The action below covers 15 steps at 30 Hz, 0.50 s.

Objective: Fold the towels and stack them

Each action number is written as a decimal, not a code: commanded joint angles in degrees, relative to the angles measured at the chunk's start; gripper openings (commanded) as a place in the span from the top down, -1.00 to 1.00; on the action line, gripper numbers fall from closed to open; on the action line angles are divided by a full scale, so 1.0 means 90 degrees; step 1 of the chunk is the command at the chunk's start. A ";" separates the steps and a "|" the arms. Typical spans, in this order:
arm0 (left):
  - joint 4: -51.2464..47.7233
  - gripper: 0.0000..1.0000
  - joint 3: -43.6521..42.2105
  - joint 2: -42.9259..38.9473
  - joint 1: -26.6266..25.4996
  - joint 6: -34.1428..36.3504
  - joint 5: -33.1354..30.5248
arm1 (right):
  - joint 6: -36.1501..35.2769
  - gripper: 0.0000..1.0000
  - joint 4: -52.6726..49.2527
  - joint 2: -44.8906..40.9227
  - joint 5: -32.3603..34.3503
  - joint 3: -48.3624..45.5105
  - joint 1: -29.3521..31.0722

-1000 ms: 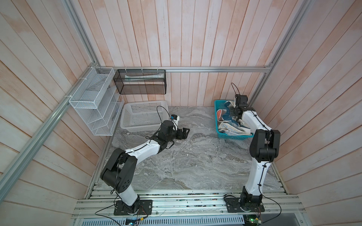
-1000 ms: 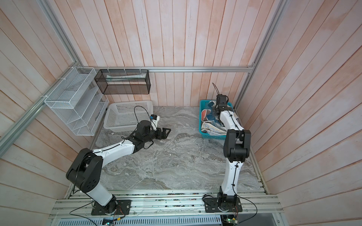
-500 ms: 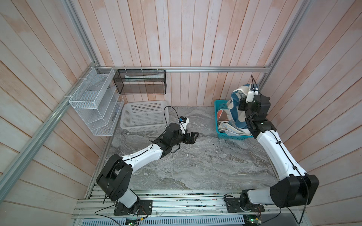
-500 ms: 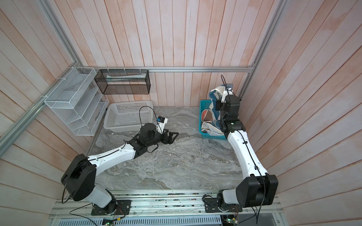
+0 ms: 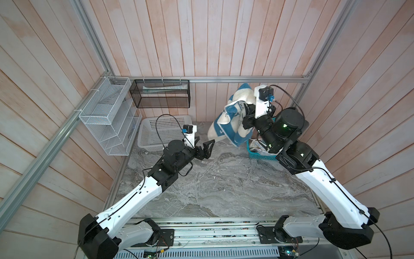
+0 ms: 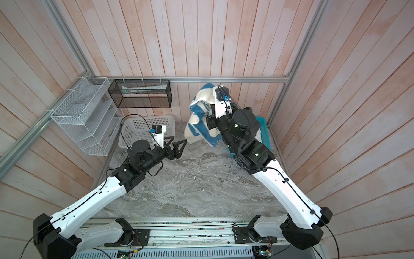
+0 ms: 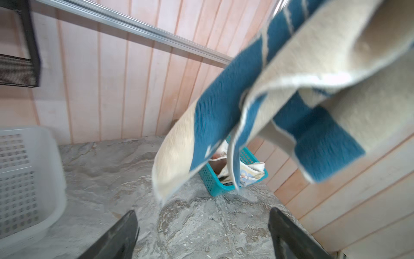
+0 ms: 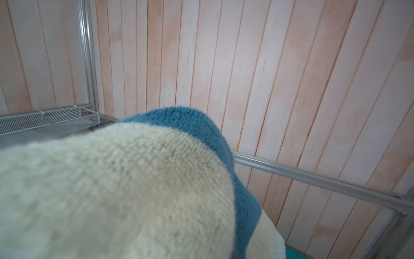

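A blue towel with cream borders (image 5: 230, 125) (image 6: 199, 127) hangs high in the air above the left edge of the teal basket (image 5: 257, 154) (image 6: 264, 125). My right gripper (image 5: 240, 111) (image 6: 205, 112) is shut on it, and the cloth drapes over the jaws and hides them. In the right wrist view the blue towel (image 8: 134, 190) fills the lower half. More crumpled towels (image 5: 257, 144) (image 7: 248, 172) lie in the teal basket (image 7: 210, 179). My left gripper (image 5: 205, 143) (image 6: 179, 140) (image 7: 201, 212) stands open and empty just left of and below the blue towel's (image 7: 224, 107) hanging end.
A white plastic basket (image 5: 161, 132) (image 7: 22, 168) stands at the back left of the marble table (image 5: 224, 183). On the left wall hangs a white wire rack (image 5: 109, 116). A black mesh basket (image 5: 161, 94) hangs on the back wall.
My right arm has pulled the blue towel up out of the teal basket and swung it toward the middle. My left arm has risen and drawn slightly left, still open.
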 commanded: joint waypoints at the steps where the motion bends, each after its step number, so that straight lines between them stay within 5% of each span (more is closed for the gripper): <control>1: -0.1123 -0.84 -0.0586 -0.0232 0.0494 -0.0447 -0.0153 | 0.0729 0.32 -0.0455 0.0492 -0.0192 -0.1154 0.0008; 5: -0.1757 -0.84 -0.1154 -0.0226 0.0762 -0.0732 0.0013 | 0.1678 -0.19 -0.0813 0.1082 -0.0967 -0.1972 -0.0520; 11: -0.1858 -0.72 -0.1713 0.0339 0.0731 -0.1191 0.0459 | 0.2837 -0.23 -0.0710 0.1310 -0.2489 -0.2986 -0.1531; 15: -0.1532 -0.54 -0.1734 0.0853 0.0462 -0.1331 0.0652 | 0.2977 -0.19 -0.0489 0.1258 -0.2667 -0.3562 -0.1635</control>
